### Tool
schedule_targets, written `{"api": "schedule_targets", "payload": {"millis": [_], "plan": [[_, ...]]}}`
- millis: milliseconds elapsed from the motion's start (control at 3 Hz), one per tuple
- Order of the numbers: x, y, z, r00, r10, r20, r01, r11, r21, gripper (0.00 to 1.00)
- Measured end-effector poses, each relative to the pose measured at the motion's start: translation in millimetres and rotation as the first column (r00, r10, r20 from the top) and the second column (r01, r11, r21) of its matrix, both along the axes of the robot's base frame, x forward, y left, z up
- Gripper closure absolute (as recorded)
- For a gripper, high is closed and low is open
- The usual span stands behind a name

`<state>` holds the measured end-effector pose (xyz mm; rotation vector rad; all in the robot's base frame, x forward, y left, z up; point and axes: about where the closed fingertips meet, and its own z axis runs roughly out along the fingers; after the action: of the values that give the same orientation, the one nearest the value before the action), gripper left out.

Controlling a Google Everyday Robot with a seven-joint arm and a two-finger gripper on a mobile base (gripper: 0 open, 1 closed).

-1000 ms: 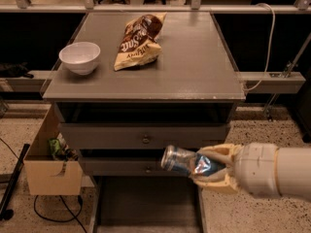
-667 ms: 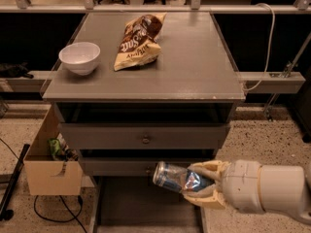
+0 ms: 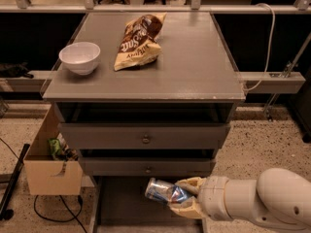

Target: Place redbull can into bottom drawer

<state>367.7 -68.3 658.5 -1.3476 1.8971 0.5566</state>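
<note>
My gripper reaches in from the lower right on a white arm and is shut on the redbull can. The can is blue and silver, lies on its side with its end pointing left, and is held above the bottom drawer. That drawer is pulled out at the foot of the grey cabinet, with a dark flat floor. Its front part is cut off by the lower edge of the view.
On the cabinet top stand a white bowl and a brown-and-yellow chip bag. Two upper drawers with round knobs are closed. A cardboard box sits on the floor at the left, with a dark pole beside it.
My gripper has moved down and to the left with the can, from level with the middle drawer to just over the open bottom drawer.
</note>
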Motion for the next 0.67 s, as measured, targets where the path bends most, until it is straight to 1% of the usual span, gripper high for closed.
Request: {"api": "schedule_targets", "payload": {"millis": [333, 667], "plan": [[1.1, 0.2, -0.1, 1.0000, -0.002, 0.002, 0.002, 1.000, -0.001, 1.00], [1.1, 3.8, -8.8, 0.9999, 0.001, -0.016, -0.001, 1.000, -0.006, 1.00]]}}
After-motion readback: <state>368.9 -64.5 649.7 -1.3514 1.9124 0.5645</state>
